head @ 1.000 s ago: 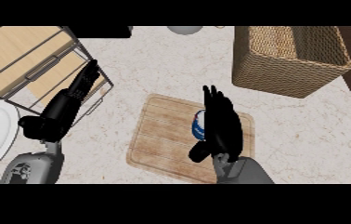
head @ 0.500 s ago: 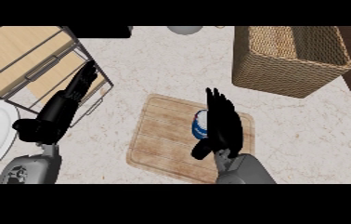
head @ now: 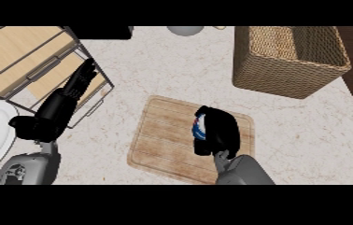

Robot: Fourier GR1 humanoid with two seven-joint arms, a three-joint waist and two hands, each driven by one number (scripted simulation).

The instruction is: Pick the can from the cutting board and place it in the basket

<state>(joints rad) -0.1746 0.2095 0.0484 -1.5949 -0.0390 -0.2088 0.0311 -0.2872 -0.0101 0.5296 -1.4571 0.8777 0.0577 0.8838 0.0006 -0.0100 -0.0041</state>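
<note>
A blue and white can [head: 198, 128] stands on the wooden cutting board [head: 162, 140] in the middle of the counter. My right hand [head: 219, 131] covers most of the can from the right, with its fingers curled round it; only a strip of the can shows at the hand's left edge. The woven basket [head: 288, 56] sits at the back right, apart from the hand. My left hand [head: 66, 99] rests at the left with straight fingers pointing up, holding nothing.
A wooden crate with a metal frame [head: 41, 63] stands at the back left, under my left hand's fingers. A white plate edge [head: 4, 130] shows at the far left. A grey round object [head: 185, 30] lies at the back edge.
My right hand's fingers, straight and raised beside the can before, have curled down round it. The left hand has barely moved.
</note>
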